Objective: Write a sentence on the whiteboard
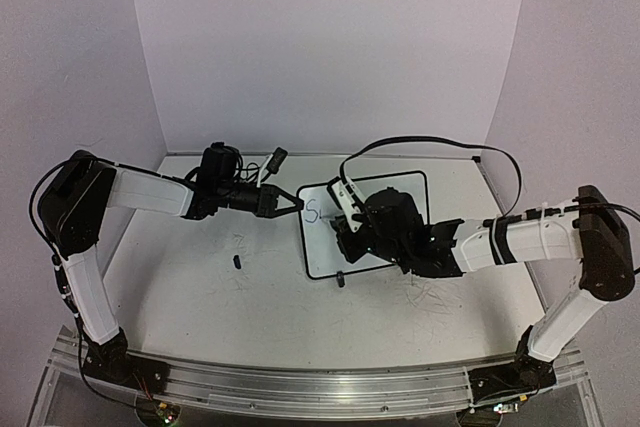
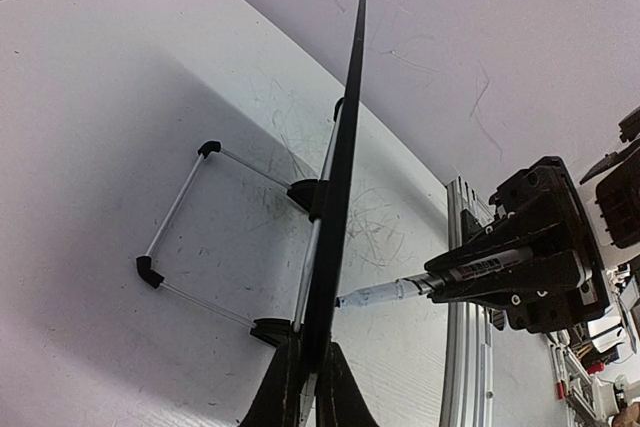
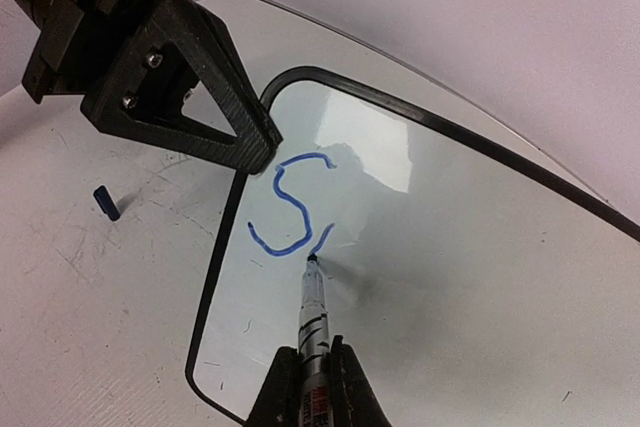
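Note:
The whiteboard [image 1: 322,252] stands tilted on the tabletop at centre. My left gripper [image 1: 295,203] is shut on its left edge; in the left wrist view the board's black frame [image 2: 345,167] runs edge-on up from that gripper [image 2: 305,387]. My right gripper [image 1: 348,223] is shut on a marker [image 3: 313,312], also seen in its wrist view [image 3: 310,392]. The marker tip touches the board [image 3: 460,277]. The sentence shows only as a blue "S" [image 3: 293,202] and a short stroke beside it. The marker also shows in the left wrist view [image 2: 385,293].
A small dark marker cap [image 1: 238,261] lies on the table left of the board, and shows in the right wrist view [image 3: 106,202]. The board's wire stand with black feet [image 2: 185,217] reaches behind it. An aluminium rail [image 1: 300,387] runs along the near edge. Purple walls enclose the table.

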